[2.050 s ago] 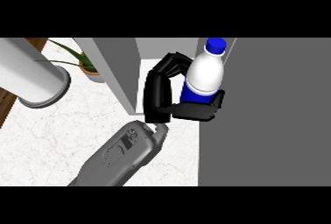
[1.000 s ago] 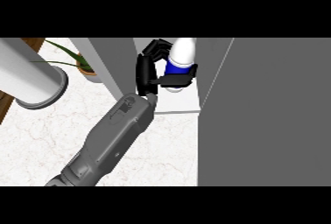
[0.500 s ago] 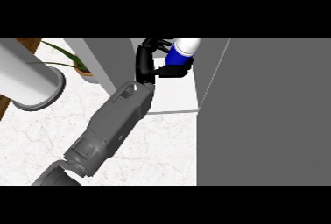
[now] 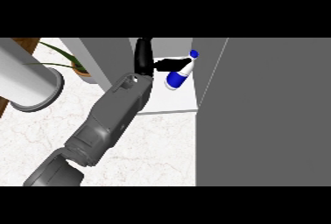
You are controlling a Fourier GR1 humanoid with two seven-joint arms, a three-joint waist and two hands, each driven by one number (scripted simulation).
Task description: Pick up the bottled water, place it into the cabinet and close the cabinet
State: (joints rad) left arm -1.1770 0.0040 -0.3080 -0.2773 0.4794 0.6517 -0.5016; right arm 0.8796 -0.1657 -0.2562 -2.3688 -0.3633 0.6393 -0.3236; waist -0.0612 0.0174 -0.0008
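The bottled water (image 4: pixel 176 79), white with a blue label and blue cap, is tilted inside the open cabinet (image 4: pixel 165 103), its cap leaning toward the upper right. My left hand (image 4: pixel 142 59) is inside the cabinet just left of the bottle. Its fingers point straight up and its thumb reaches right to the bottle's neck. The hand is open. The grey forearm runs down to the lower left across the counter. My right hand shows nowhere.
The grey cabinet door (image 4: pixel 271 113) stands open and fills the right side. A large grey cylinder (image 4: pixel 29 83) lies at the left, with a potted plant (image 4: pixel 72 63) behind it. White marble counter (image 4: pixel 155 148) spreads below the cabinet.
The hand carried the bottle deeper into the cabinet, then its fingers straightened off it. The bottle now leans to the right beside the hand.
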